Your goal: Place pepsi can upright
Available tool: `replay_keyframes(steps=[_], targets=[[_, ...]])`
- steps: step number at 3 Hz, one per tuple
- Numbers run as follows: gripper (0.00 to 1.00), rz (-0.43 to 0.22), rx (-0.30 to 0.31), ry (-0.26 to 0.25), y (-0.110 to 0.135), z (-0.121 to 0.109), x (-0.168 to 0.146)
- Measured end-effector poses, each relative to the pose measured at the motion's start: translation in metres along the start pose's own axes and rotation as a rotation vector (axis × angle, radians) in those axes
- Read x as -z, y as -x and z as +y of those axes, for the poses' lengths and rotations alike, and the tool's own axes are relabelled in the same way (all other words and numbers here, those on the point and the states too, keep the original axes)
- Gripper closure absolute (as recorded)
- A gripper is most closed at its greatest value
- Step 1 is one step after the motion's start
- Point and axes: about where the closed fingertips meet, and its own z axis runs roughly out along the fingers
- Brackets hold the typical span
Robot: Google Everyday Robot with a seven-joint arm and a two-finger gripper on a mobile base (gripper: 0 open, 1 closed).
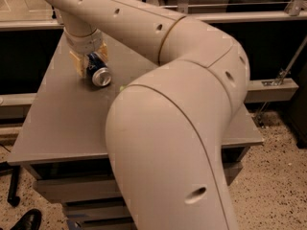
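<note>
**Item 1: gripper [91, 64].** Mounted on a cream wrist and pointing down over the far left part of the bench. Its tan fingers [76, 64] stand one on either side of the can, still closing, so the can is not yet grasped.

**Item 2: pepsi can [98, 71].** Dark blue with silver ends. It lies on its side on the bench top near the far left corner, set in from the left edge. One silver end faces the near right and the other end sits under the wrist. It is not upright.

**Item 3: arm [163, 128].** Cream, with large rounded segments. It rises from the near edge, bends over the right half of the bench and reaches back across to the far left, hiding much of the surface.

**Item 4: bench [62, 128].** Flat grey top with drawer fronts below the near edge.

**Item 5: small pale green object [122, 87].** On the bench top just right of the can and mostly hidden by the arm, so its kind cannot be told.

**Item 6: black shoe [26, 220].** On the speckled floor below the near left corner.
</note>
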Motion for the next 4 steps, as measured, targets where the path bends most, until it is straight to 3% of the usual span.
replay_keyframes(steps=[2,3,4], targets=[[0.87,-0.046,-0.01,-0.007,0.008,-0.009,0.009],[1.0,-0.116,-0.035,0.047,0.015,-0.014,0.018],[1.0,-0.243,-0.073,0.168,0.018,-0.017,0.029]])
